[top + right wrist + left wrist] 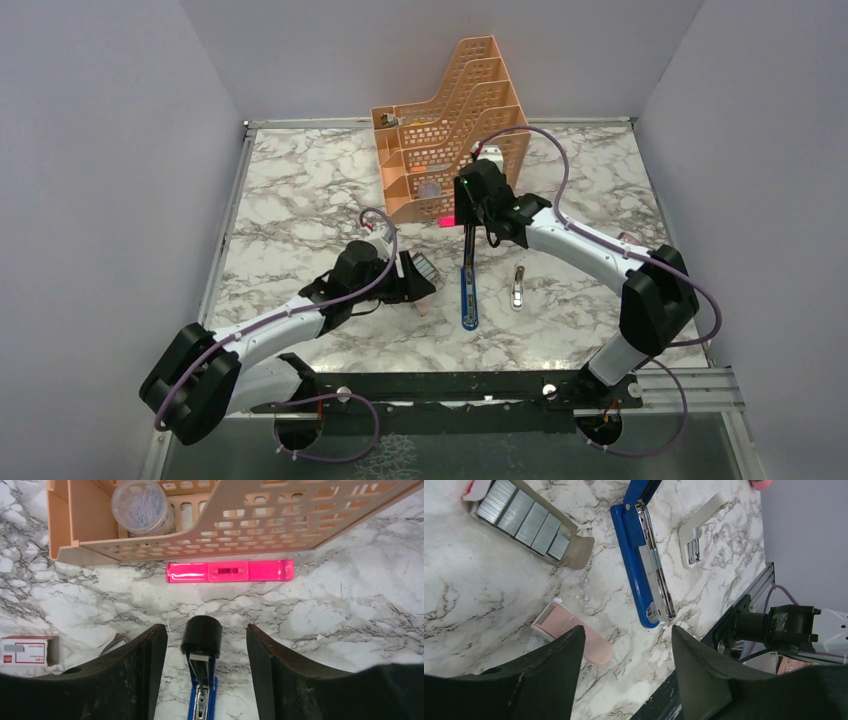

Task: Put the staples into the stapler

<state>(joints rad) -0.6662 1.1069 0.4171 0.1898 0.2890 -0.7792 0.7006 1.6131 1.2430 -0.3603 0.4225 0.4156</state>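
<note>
The blue stapler lies opened on the marble table, its metal staple channel bare. Its black-ended top arm stands raised between the fingers of my right gripper, with a gap on each side; that gripper is open. The staples sit as silvery rows in their tray, to the left of the stapler. Their white box with red label lies empty further left. My left gripper hangs open over bare table near the stapler's front end, holding nothing.
A peach-pink oblong piece lies by my left finger. A white staple remover rests right of the stapler. A bright pink bar lies before the peach desk organiser, which holds a jar of clips.
</note>
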